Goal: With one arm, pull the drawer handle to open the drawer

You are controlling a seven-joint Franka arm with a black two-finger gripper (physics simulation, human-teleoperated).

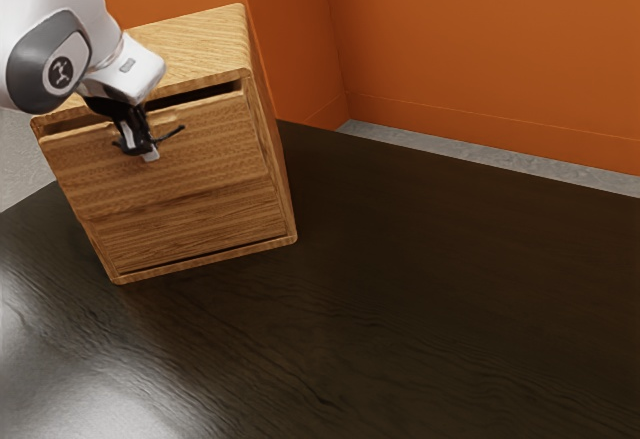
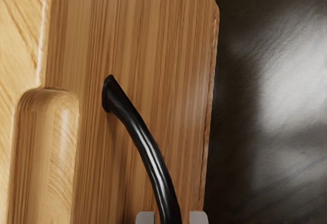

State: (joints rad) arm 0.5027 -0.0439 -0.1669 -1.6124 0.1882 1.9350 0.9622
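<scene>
The arm (image 1: 50,49) angles down at the drawer (image 1: 205,154) front, jaws clamped on its black handle (image 2: 143,142). Dark wood counter (image 1: 420,309); orange walls (image 1: 480,29) behind.

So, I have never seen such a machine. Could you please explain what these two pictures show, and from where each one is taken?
This is a simulated robot arm with a black two-finger gripper. The exterior view comes from a camera beside the arm, and the wrist view from a camera on its hand. On the dark table stands a wooden cabinet with two drawers. The gripper is closed on the black handle of the upper drawer, which looks slightly pulled out. In the wrist view, the grey fingertips sit on both sides of the handle.
</scene>
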